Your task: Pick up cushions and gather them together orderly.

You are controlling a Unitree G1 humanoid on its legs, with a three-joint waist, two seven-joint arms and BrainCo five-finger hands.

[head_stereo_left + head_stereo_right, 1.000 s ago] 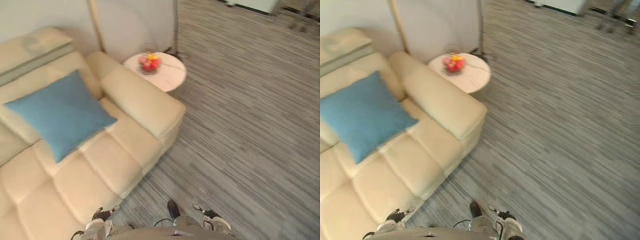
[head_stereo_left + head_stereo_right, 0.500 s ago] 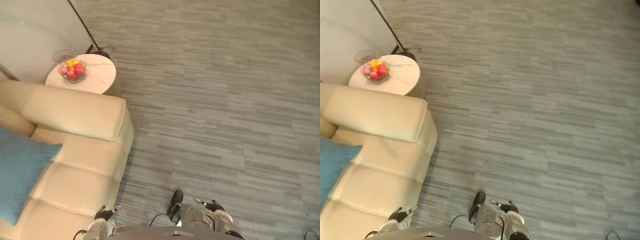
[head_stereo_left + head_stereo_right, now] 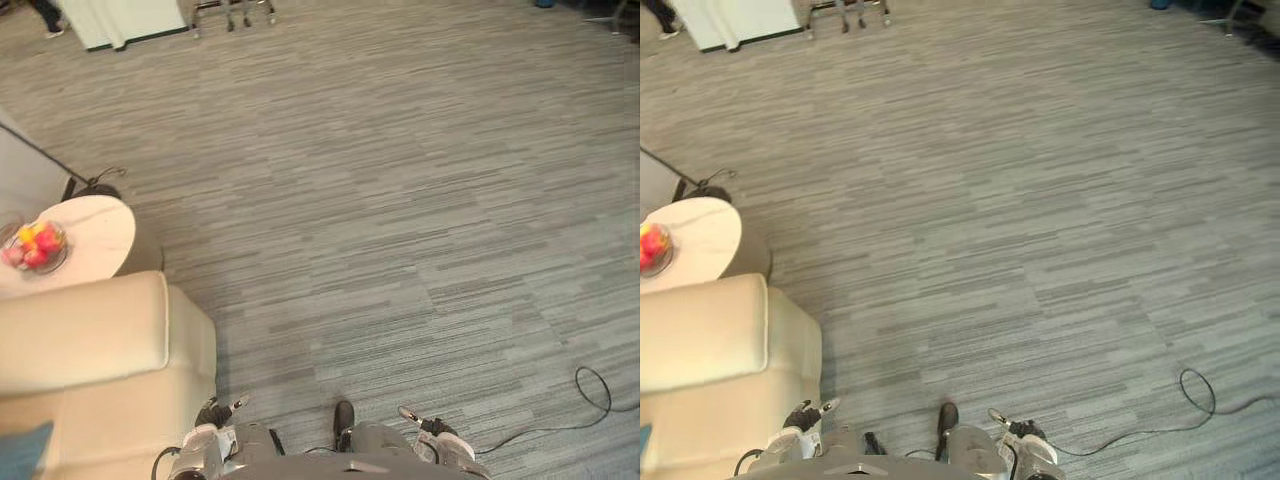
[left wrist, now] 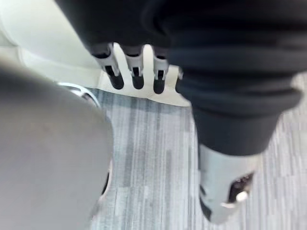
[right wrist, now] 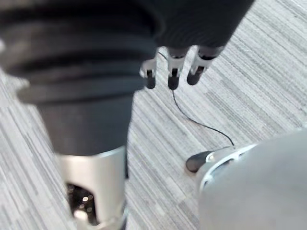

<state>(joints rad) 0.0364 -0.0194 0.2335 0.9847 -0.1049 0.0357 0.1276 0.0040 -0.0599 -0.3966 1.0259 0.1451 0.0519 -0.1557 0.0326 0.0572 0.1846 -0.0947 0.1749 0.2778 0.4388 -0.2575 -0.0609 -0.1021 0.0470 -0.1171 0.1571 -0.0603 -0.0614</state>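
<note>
Downward, left hand (image 4: pixel 135 68) beside sofa (image 3: pixel 90 350), right hand (image 5: pixel 173 72) over carpet (image 5: pixel 240 91) — seemingly relaxed.

We see no words, numbers or signs to read; the sofa (image 3: pixel 90 370) is plain; the little round table (image 3: pixel 95 230) and the fruit bowl (image 3: pixel 35 247) are plain; the carpet (image 3: pixel 400 200) too.
</note>
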